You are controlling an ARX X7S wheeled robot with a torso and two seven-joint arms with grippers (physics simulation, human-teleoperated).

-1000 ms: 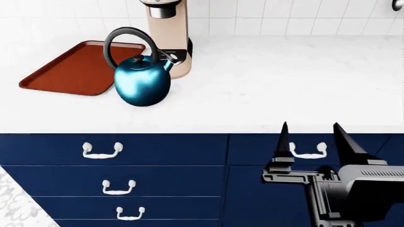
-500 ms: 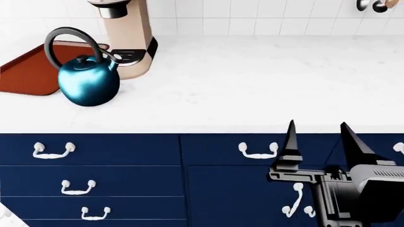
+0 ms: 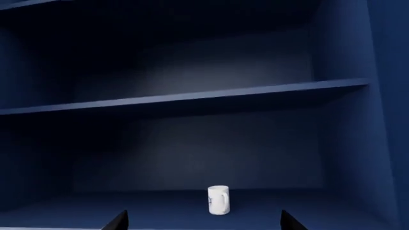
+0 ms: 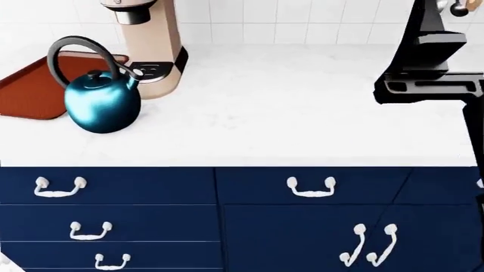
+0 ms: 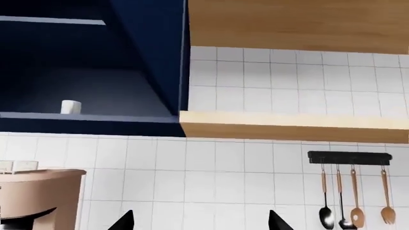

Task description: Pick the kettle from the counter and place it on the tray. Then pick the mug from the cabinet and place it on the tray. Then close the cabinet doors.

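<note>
Kettles I see: one kettle
Trays: one tray
Mugs: one mug in my left wrist view
Coffee machines: one coffee machine
Drawer pulls: six white handles
Hanging utensils: four utensils on one rail
Cabinet shelves: two shelves

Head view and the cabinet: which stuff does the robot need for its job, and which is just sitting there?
Needed:
kettle, standing on the counter
tray, behind the kettle
mug, on the cabinet's bottom shelf

Just there:
coffee machine
hanging utensils
drawer handles
</note>
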